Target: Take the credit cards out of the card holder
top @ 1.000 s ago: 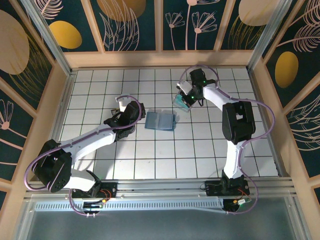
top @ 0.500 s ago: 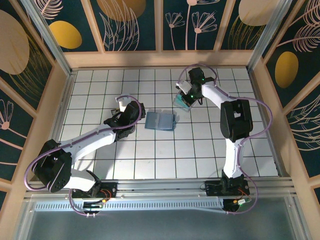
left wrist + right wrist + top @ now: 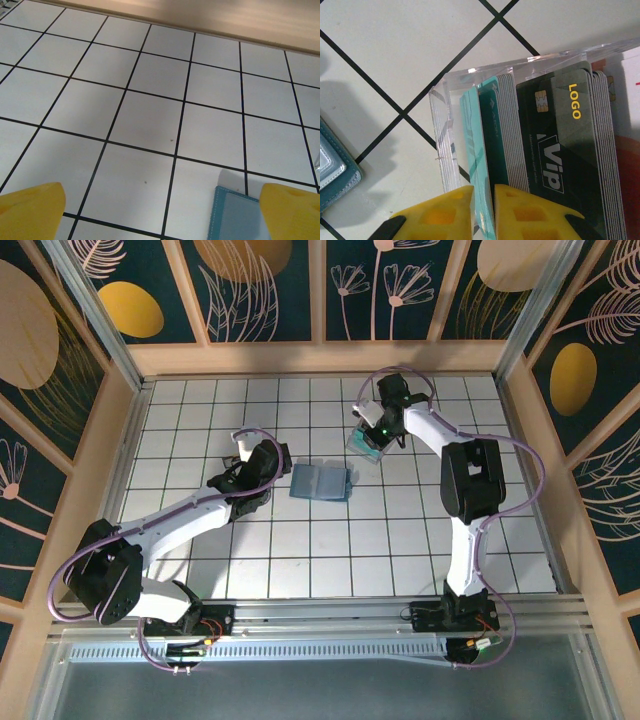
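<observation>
White tiled table [image 3: 300, 570]: card holder [image 3: 322, 481] open between my arms; left gripper [image 3: 160, 212] wide, empty; right gripper [image 3: 483, 205] nearly closed astride a teal card [image 3: 482, 165] in the clear tray [image 3: 440, 130], grip uncertain; cards left inside unclear.

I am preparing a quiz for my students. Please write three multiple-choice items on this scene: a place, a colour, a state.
1. The card holder lies: A) in the right pincer; B) open on the table; C) in the left pincer.
2. The card between the right pincer's fingers is: A) purple; B) teal; C) yellow.
3. The left pincer is: A) wide open; B) shut on a card; C) shut on the card holder.

B: the top view shows it on the table. B: the right wrist view shows teal. A: its fingers stand far apart.
</observation>
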You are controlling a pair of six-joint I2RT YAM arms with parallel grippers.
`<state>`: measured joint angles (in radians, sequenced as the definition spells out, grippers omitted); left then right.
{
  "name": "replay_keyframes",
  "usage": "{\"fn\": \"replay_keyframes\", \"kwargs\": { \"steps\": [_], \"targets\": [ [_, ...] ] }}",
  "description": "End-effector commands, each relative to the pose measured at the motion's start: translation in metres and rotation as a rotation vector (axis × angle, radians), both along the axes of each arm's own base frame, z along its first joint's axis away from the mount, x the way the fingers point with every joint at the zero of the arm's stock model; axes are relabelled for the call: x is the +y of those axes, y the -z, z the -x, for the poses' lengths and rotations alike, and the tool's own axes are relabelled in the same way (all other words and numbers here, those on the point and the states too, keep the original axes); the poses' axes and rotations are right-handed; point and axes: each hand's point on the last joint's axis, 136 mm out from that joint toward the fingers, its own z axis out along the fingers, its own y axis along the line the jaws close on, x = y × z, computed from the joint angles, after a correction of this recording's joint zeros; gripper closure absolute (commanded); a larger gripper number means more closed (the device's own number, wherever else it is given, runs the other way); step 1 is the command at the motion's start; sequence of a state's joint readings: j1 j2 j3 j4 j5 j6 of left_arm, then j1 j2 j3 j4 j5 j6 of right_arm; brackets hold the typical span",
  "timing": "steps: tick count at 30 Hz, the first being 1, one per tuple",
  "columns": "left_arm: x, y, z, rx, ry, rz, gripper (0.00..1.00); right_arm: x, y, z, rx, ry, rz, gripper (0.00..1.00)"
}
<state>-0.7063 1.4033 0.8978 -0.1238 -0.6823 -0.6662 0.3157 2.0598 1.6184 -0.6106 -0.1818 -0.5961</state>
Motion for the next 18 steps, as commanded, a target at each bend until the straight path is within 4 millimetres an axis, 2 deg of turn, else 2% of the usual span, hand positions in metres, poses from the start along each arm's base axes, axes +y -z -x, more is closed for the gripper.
{"fn": "replay_keyframes", "kwargs": {
  "steps": [1, 9, 18],
  "targets": [
    [0.002, -0.014, -0.004, -0.027, -0.013, 0.007, 0.01, 0.0, -0.032, -0.002, -0.059, 0.009, -0.03, 0.82],
    [0.005, -0.016, -0.003, -0.036, -0.023, 0.005, 0.01, 0.001, -0.059, -0.002, -0.118, 0.033, -0.07, 0.79],
    [0.017, -0.019, 0.0, -0.051, -0.062, -0.033, 0.01, -0.005, -0.095, 0.01, -0.24, 0.091, -0.136, 0.75]
  ]
}}
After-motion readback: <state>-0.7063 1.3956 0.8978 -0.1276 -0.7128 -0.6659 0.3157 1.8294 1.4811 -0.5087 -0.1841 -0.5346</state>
